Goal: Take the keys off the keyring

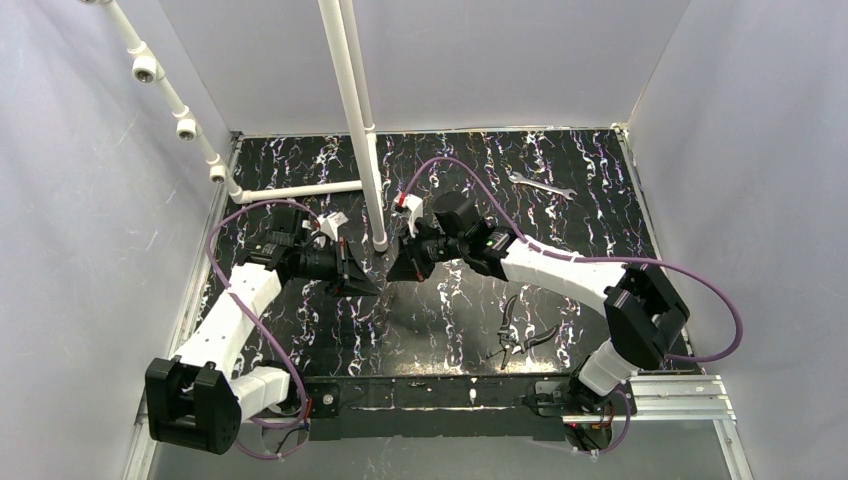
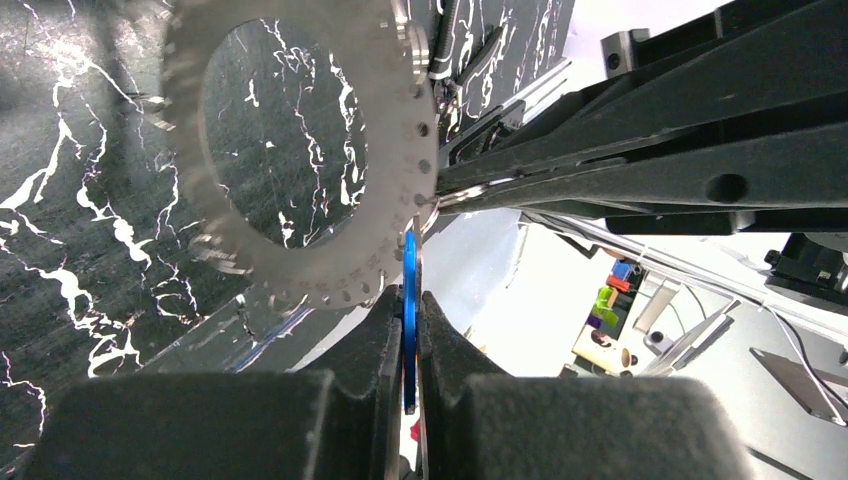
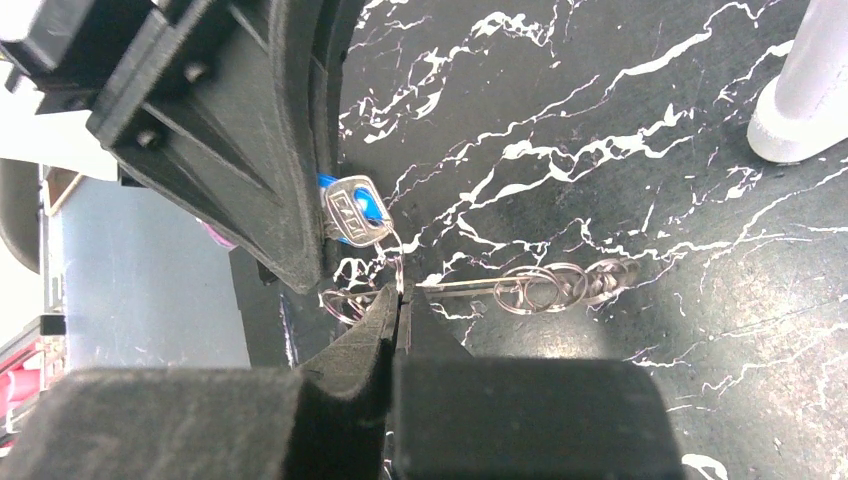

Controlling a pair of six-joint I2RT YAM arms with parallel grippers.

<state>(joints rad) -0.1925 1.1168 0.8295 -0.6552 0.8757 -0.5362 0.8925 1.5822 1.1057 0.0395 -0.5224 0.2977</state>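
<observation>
Left gripper (image 2: 408, 305) clamped on blue-headed key (image 3: 352, 215), just beside white pole (image 1: 361, 150). Right gripper (image 3: 398, 300) pinched closed on wire loop (image 3: 397, 260) beside key. Keyring (image 2: 395, 150) right at key's head.

Nothing legible is showing in any view. In the right wrist view the key (image 3: 352, 218) is carrying a small rectangular stamped mark on its silver face, but the characters inside it are blurring past reading. In the left wrist view the keyring (image 2: 400, 150) is showing a row of small holes and notches round its rim. Any figures beside them are smearing into grey. Near the middle of the top view a small white piece (image 1: 412, 208) with a red patch is appearing far too small to be giving up any letters.
</observation>
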